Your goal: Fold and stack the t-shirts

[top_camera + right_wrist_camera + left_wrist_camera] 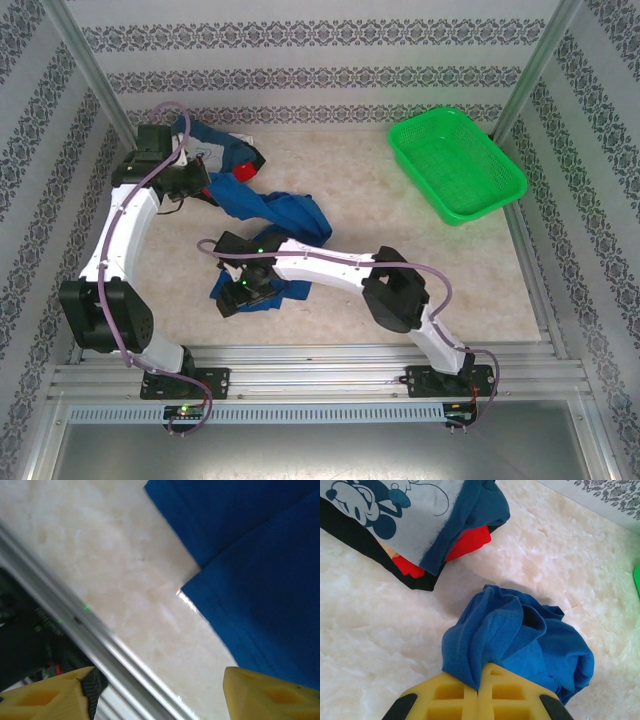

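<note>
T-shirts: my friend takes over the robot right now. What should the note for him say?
Left gripper: shut on a bunched end of the royal-blue shirt.
Right gripper: open, low over that shirt's near edge, holding nothing.
Things: the navy shirt lies on the red shirt and the black shirt, stacked at the far left. The royal-blue shirt sprawls crumpled mid-table.
Done: three shirts stacked.
Left: fold the royal-blue shirt and add it to the stack.

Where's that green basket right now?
In the overhead view the green basket sits at the far right corner of the table, beside the metal post, apart from the blue t-shirt lying mid-table to its left.
</note>
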You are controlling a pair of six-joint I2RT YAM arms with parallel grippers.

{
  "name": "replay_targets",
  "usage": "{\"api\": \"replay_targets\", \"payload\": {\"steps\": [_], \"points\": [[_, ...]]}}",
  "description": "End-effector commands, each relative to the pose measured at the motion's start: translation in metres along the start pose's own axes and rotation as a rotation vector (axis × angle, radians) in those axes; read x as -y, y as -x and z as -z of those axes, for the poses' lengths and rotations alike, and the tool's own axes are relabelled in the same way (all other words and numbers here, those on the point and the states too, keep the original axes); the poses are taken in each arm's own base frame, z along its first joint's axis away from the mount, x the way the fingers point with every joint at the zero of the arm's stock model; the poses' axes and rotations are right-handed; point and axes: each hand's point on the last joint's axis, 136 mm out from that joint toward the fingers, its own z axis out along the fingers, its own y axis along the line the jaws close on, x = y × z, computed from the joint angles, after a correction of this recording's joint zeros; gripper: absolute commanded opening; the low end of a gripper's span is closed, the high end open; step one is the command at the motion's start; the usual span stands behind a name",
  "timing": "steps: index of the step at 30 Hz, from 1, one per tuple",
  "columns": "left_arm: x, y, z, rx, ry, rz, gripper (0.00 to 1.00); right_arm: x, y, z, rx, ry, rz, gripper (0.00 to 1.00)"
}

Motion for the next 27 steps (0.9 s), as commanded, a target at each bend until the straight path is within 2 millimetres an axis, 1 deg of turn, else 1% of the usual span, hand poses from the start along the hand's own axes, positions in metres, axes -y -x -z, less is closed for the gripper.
{"api": "replay_targets", "payload": {"steps": [1, 4, 6, 8, 10, 12, 15, 17, 19, 21, 27], "points": [[0.001, 0.01, 0.004, 0.047, -0.037, -0.035, 0.0, 0.006, -0.002, -0.01, -0.021, -0.112, 0.006, 0.67], [-0.003, 0.01, 0.0, 0.043, -0.04, -0.022, 0.0, 0.006, 0.002, -0.018, -0.026, -0.178, 0.025, 0.66], [-0.005, 0.008, -0.002, 0.035, -0.047, -0.017, 0.0, 0.007, 0.0, -0.024, -0.048, -0.226, 0.04, 0.64], [-0.008, 0.005, -0.004, 0.029, -0.04, -0.018, 0.0, 0.012, -0.005, -0.03, -0.07, -0.27, 0.049, 0.63], [-0.012, 0.003, -0.005, 0.025, -0.037, -0.012, 0.0, 0.018, -0.007, -0.036, -0.08, -0.297, 0.051, 0.6], [-0.014, 0.001, -0.005, 0.022, -0.04, -0.009, 0.0, 0.024, -0.008, -0.039, -0.079, -0.333, 0.061, 0.57], [-0.017, -0.001, -0.006, 0.018, -0.037, -0.01, 0.0, 0.034, -0.009, -0.039, -0.078, -0.386, 0.073, 0.57], [-0.019, -0.002, -0.005, 0.021, -0.032, -0.008, 0.0, 0.037, -0.005, -0.039, -0.061, -0.406, 0.077, 0.57], [-0.022, -0.003, -0.004, 0.023, -0.029, -0.003, 0.0, 0.034, 0.003, -0.036, -0.023, -0.413, 0.092, 0.56], [-0.022, -0.003, -0.003, 0.024, -0.031, -0.004, 0.0, 0.031, 0.008, -0.035, -0.005, -0.41, 0.097, 0.56], [-0.024, -0.007, -0.003, 0.018, -0.027, -0.007, 0.0, 0.023, 0.013, -0.039, 0.011, -0.373, 0.097, 0.57]]}}
